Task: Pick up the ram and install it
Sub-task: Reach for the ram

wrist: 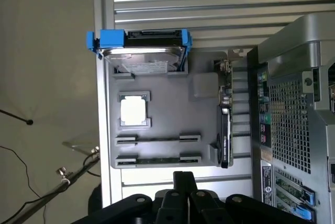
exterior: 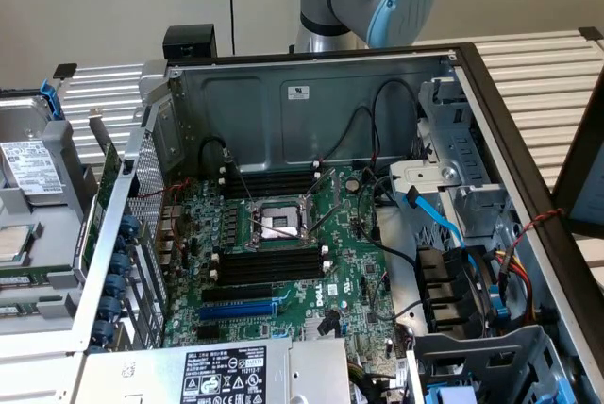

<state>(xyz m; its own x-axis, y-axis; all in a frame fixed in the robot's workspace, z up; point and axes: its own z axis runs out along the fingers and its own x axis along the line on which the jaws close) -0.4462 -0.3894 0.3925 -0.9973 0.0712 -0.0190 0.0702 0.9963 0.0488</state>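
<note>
In the wrist view, two ram sticks stand on edge in the holders of a grey tray (wrist: pixel 172 103): one ram (wrist: pixel 157 140) farther from my fingers, the other ram (wrist: pixel 157 159) closest to them. My black gripper (wrist: pixel 184 177) hovers above the tray's edge just short of the nearer stick, shut, with nothing held. The open computer case (exterior: pixel 311 83) shows the green motherboard (exterior: pixel 349 234) with empty black memory slots (exterior: pixel 269 267) beside the processor socket (exterior: pixel 278 223).
The tray also carries a hard drive in a blue caddy (wrist: pixel 141 51), a processor chip (wrist: pixel 133 111) and a black expansion card (wrist: pixel 225 130) on edge. The case wall (wrist: pixel 293 130) rises beside the tray. Cables (exterior: pixel 444 225) and a drive cage (exterior: pixel 453 300) crowd the case's right side.
</note>
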